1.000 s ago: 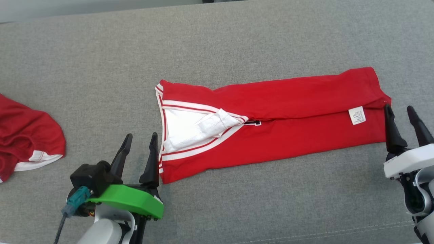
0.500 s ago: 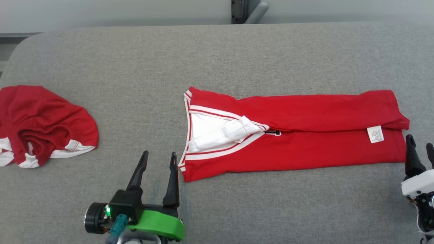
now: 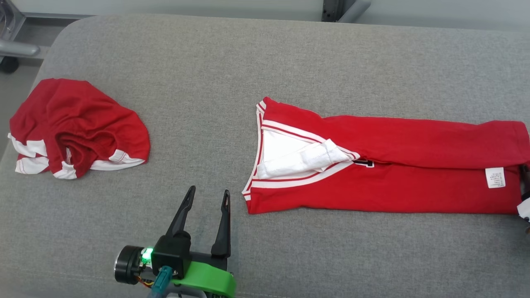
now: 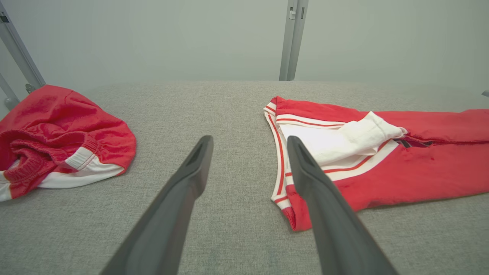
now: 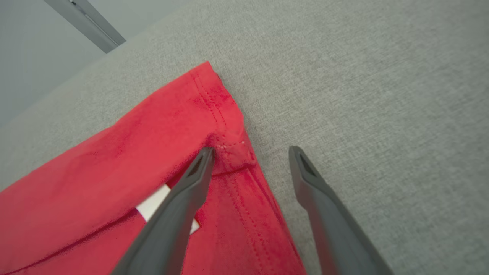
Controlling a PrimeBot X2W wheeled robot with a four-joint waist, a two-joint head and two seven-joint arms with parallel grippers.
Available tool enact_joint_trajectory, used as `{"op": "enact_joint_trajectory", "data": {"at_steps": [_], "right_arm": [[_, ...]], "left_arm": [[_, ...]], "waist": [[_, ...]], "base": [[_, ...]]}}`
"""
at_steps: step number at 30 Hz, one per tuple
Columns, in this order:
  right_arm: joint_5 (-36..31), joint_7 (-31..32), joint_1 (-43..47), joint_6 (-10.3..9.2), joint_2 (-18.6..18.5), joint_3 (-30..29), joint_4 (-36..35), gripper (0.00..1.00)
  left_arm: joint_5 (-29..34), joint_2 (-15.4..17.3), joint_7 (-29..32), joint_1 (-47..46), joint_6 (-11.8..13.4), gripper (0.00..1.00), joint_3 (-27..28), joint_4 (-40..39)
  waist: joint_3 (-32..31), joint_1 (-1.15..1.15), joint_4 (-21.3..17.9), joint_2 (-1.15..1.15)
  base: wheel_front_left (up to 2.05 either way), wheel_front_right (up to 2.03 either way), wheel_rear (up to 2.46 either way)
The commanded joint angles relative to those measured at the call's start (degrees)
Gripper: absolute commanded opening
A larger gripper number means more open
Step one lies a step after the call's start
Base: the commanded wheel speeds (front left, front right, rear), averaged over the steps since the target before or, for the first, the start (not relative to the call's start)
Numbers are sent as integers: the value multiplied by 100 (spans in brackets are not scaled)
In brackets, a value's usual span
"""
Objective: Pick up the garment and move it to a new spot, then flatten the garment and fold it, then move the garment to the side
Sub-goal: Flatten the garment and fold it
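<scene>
Grey padded table (image 3: 207, 62): fabric-covered, with a rounded far-left corner.

Garment (image 3: 414, 165): a red jersey with white-and-red trim, folded lengthwise into a long band. It lies flat on the right half of the table, about midway between the far and near edges, with its long axis running left to right. The V-neck end, white lining exposed, points toward the table's middle. The hem end reaches the right margin of the head view.

Second red garment (image 3: 78, 124): crumpled in a heap with white bands showing, near the far-left corner and well apart from the jersey.

Left gripper (image 3: 209, 191): fingers spread wide, nothing between them. It sits over bare table just beside the jersey's near neck-end corner, on the corner's left and toward the near edge. In the head view the closer fingertip is apart from the cloth.

Right gripper (image 5: 251, 151): fingers spread wide, nothing clamped, at the hem end. In the right wrist view one finger lies over the red cloth at the stitched hem fold and the other over bare table past the hem. Contact with the cloth cannot be told.

Care label (image 3: 495, 177): white, on the jersey close to the hem end.
</scene>
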Motion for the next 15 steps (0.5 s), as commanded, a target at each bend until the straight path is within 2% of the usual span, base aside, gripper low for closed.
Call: {"op": "enact_joint_trajectory", "data": {"at_steps": [1,7,8,10,11,15], "right_arm": [[-35,58,-73,-2,-21,7,74,100],[-148,414,-229,-1,-3,102,422,100],[-152,451,-234,-2,15,121,456,76],[-170,475,-234,-2,42,172,478,11],[-160,484,-232,-1,65,195,476,0],[-174,383,-213,-7,-37,259,365,0]], "left_arm": [[63,-25,-28,46,-23,100,31,4],[171,-139,-29,101,-153,100,217,70],[183,-154,-29,111,-177,100,243,88],[206,-179,-29,116,-232,100,274,108],[227,-194,-29,123,-257,100,293,116],[252,-229,-29,136,-330,100,382,152]], "waist": [[65,0,68,0],[121,0,102,0],[124,0,95,0],[123,0,77,0],[117,0,64,0],[82,0,-16,0]], "base": [[0,0,0],[0,0,0],[0,0,0],[0,0,0],[0,0,0],[0,0,0]]}}
